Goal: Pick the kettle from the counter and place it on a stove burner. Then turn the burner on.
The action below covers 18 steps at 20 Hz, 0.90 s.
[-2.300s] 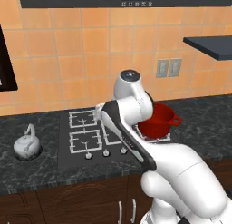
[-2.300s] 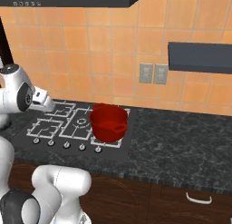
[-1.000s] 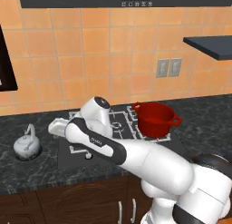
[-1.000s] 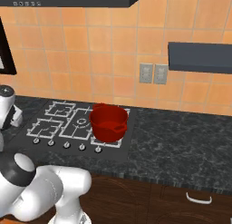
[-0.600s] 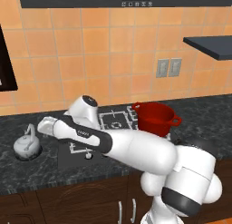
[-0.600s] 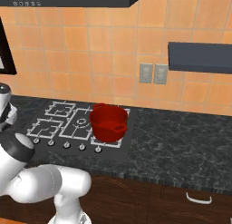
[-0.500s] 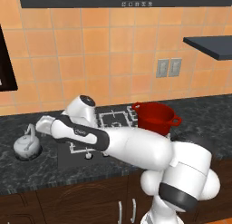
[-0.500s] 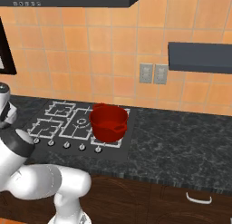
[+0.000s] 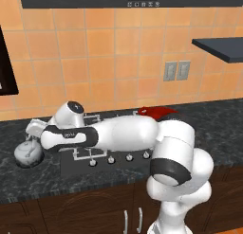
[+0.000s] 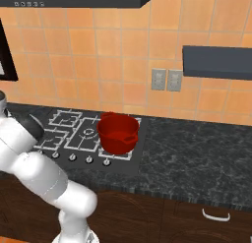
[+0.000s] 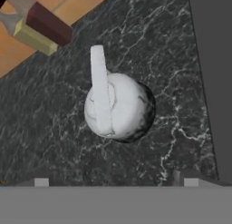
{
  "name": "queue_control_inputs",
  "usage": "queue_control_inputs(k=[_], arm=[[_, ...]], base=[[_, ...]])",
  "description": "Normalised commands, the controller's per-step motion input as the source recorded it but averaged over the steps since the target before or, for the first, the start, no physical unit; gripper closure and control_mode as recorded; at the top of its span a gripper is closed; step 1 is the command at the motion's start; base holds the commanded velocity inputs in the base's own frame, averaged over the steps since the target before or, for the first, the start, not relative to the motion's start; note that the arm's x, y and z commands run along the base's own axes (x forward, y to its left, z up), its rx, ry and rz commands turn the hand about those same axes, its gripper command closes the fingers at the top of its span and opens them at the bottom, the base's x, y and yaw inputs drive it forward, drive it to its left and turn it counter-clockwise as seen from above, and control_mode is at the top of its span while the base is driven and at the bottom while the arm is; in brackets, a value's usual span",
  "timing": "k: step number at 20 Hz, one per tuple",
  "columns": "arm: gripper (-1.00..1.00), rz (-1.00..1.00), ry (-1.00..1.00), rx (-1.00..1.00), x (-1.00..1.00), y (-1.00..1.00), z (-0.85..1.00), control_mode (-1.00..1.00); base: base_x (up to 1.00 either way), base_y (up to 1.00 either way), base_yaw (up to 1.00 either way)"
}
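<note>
The arm reaches far to its left, and the gripper (image 9: 34, 130) hangs just above the kettle (image 9: 28, 154), which sits on the counter (image 9: 28, 181) left of the stove (image 10: 128, 163). In the hand view the kettle (image 11: 118, 106) lies almost in the middle, seen from above, with its handle (image 11: 100, 92) as a pale strip across the top of the body. The 2 finger tips (image 11: 41, 182) stand wide apart at the bottom of that view and hold nothing; the jaws are open and apart from the kettle.

The step in hand seems to be the approach for the grasp. To do it well, the arm should probably go straight down, so that the handle comes between the 2 tips. The jaws appear to stand on both sides of the strip already, so little turning of the wrist seems needed, but the handle sits a bit left of the middle, and a small shift toward it would help. The handle is thin, so the tips should close low enough to catch it fully, yet not press on the round body, which could slide on the stone.

A red pot (image 10: 118, 133) stands on the right part of the stove, so the free left grates (image 10: 64, 121) look like the better goal later. The lift should be slow, because the kettle may swing under the handle.
</note>
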Motion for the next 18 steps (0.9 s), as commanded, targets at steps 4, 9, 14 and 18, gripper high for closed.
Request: queue_control_inputs(k=[4, 9, 14, 18], arm=[[-1.0, -0.09, 0.03, -0.04, 0.44, 0.62, -0.16, -1.0], [-1.0, -0.09, 0.01, -0.04, 0.4, 0.48, -0.22, -1.0], [-1.0, -0.11, 0.03, -0.06, 0.43, 0.66, -0.05, -1.0], [-1.0, -0.12, 0.03, -0.06, 0.26, 0.14, -0.07, -1.0]], base=[[0.0, 0.0, 0.0], [0.0, 0.0, 0.0], [0.0, 0.0, 0.0], [0.0, 0.0, 0.0]])
